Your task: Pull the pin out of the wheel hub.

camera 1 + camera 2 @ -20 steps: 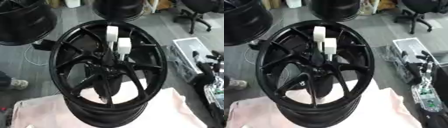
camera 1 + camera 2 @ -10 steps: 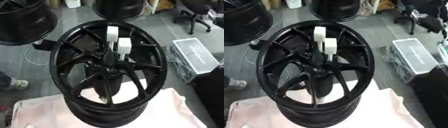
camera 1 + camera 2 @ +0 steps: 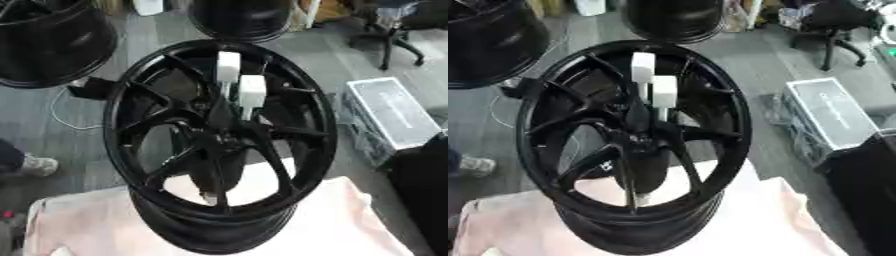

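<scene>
Two white-capped pins [image 3: 251, 95] stand upright at the centre of the black hub [image 3: 219, 140], likely light, stiff and best pinched by their blocky caps, with spokes crowding close, a pink cloth [image 3: 332, 220] under the hub, and the right hand partly in view at the top right.

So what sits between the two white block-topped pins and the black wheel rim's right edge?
Only black spokes and open gaps lie between the white-topped pins and the black wheel rim; the left eye view shows it best. The right hand is partly in view at the top right.
</scene>
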Controlling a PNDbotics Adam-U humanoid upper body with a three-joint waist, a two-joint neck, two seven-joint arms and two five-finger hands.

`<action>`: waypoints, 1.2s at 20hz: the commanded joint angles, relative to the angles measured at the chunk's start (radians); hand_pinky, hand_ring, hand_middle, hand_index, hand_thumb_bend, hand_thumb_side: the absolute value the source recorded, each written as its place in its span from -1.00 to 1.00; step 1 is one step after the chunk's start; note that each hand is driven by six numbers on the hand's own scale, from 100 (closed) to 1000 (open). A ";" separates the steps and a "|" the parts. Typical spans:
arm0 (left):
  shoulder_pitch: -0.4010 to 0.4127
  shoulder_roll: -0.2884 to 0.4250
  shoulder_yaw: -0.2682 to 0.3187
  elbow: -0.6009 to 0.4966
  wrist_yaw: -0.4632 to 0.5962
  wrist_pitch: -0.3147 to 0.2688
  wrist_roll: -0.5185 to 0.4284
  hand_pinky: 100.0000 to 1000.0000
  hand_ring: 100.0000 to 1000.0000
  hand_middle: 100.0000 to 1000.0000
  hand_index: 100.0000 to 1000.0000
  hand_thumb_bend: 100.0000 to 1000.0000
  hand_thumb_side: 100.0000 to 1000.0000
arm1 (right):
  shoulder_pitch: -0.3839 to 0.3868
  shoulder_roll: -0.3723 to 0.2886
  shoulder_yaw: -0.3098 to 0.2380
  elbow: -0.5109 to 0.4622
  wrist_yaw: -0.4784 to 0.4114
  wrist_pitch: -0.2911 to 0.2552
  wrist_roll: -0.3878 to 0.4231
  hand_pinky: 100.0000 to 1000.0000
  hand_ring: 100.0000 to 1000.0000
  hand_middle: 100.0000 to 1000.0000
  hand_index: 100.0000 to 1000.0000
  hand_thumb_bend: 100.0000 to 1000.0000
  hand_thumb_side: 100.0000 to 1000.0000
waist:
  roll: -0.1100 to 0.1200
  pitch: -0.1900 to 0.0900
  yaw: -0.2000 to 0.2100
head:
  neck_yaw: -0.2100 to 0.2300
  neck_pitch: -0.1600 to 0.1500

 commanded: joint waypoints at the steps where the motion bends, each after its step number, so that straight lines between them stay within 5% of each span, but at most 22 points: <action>1: -0.009 0.026 -0.007 -0.010 -0.004 -0.001 -0.009 -0.18 -0.06 0.15 0.34 -0.42 0.83 | -0.043 -0.049 0.042 -0.043 -0.022 -0.010 0.100 -0.09 -0.18 0.41 0.70 0.17 -0.70 | -0.001 -0.018 0.004 | -0.004 -0.001; 12: -0.011 0.027 -0.011 -0.010 -0.006 -0.001 -0.018 -0.18 -0.06 0.15 0.34 -0.43 0.84 | -0.149 -0.021 0.167 -0.039 -0.042 -0.027 0.415 -0.18 -0.26 0.46 0.74 0.07 -0.94 | -0.006 -0.010 0.025 | -0.007 -0.001; 18: -0.010 0.027 -0.012 -0.010 -0.007 0.000 -0.020 -0.18 -0.06 0.15 0.34 -0.43 0.84 | -0.172 0.001 0.198 -0.005 -0.035 -0.030 0.484 -0.20 -0.27 0.46 0.74 0.05 -0.98 | -0.007 -0.008 0.030 | -0.005 -0.001; 19: -0.010 0.027 -0.012 -0.010 -0.007 0.001 -0.021 -0.18 -0.06 0.15 0.34 -0.43 0.84 | -0.176 0.004 0.201 0.001 -0.033 -0.031 0.490 -0.20 -0.28 0.46 0.75 -0.12 -0.82 | -0.007 -0.008 0.030 | -0.005 -0.001; 24: -0.009 0.025 -0.013 -0.010 -0.007 0.002 -0.023 -0.18 -0.06 0.15 0.34 -0.43 0.84 | -0.192 0.025 0.217 0.024 -0.004 -0.033 0.504 -0.23 -0.30 0.47 0.75 -0.18 -0.78 | -0.009 -0.008 0.035 | -0.004 -0.001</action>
